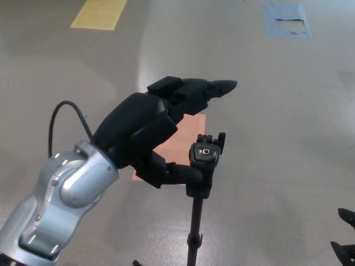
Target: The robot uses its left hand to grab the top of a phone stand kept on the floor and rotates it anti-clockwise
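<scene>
Beside phone stand [201, 166]: left hand [158, 124] spread, thumb touching

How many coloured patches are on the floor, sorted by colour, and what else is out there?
Yellow floor patch: 1
Blue floor patch: 1
Pink floor patch, partly hidden by the left hand: 1
Phone stand: 1
Robot hands in view: 2, the left hand and the fingertips of the right hand at the lower right edge
Total: 6
</scene>
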